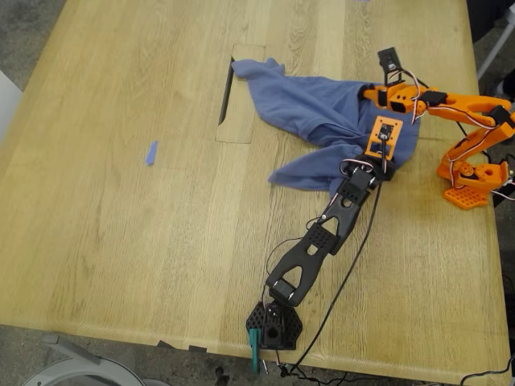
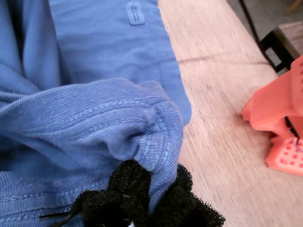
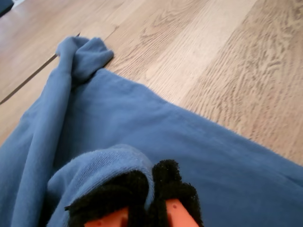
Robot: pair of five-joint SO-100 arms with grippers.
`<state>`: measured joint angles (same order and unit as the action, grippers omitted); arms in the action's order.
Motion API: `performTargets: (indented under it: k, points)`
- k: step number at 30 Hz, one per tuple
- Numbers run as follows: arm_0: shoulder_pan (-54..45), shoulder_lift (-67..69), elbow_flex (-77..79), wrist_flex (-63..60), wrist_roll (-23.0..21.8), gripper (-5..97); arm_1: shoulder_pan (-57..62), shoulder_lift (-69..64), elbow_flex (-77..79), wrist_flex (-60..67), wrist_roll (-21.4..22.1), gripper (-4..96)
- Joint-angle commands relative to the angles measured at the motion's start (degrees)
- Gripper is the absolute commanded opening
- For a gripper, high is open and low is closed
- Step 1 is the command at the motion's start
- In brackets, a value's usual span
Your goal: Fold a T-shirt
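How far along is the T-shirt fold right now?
Early. Done: both end effectors have a grip. My first end effector is pinched on a hemmed edge of the slate-blue cotton T-shirt; my second end effector is pinched on another fold. In hand: gathering the cloth, which lies bunched on the light wooden table. Left: spreading it flat and making every fold.

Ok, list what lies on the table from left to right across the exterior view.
Small blue scrap → rectangular table cutout → T-shirt → orange arm's base.
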<state>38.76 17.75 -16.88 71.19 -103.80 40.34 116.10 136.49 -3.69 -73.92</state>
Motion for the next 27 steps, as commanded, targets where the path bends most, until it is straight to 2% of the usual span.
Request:
performTargets:
  k: [1, 8, 13, 15, 17, 19, 22, 27]
  points:
    - [2.37, -0.09, -2.29, -2.64, -0.18, 0, 2.37, 4.48, 0.09, -1.49, 0.26, 0.0]
    - [-1.76, -6.5, -2.2, -8.0, 2.9, 5, 2.55, 9.4, 4.75, -0.26, 0.44, 0.0]
    - [-4.22, -7.73, -2.2, -9.32, 8.0, 12, 1.23, 10.2, 6.33, -0.35, 0.44, 0.0]
    - [-4.39, -7.73, -2.29, -9.49, 11.16, 18, 0.97, 10.11, 6.33, -0.26, 0.44, 0.0]
    - [-4.39, -7.65, -2.37, -9.49, 14.68, 30, 0.88, 10.11, 6.06, 0.26, 0.44, 0.0]
    - [-4.13, -7.56, -2.37, -9.14, 16.61, 41, 0.88, 10.28, 5.8, 0.88, 0.44, 0.0]
    - [-3.96, -7.56, -2.37, -7.21, 18.9, 53, 0.62, 10.72, 5.36, 2.11, 0.44, 0.0]
    - [-3.96, -7.65, -2.2, -5.01, 21.62, 59, 0.26, 11.51, 4.92, 3.52, 0.26, 0.0]
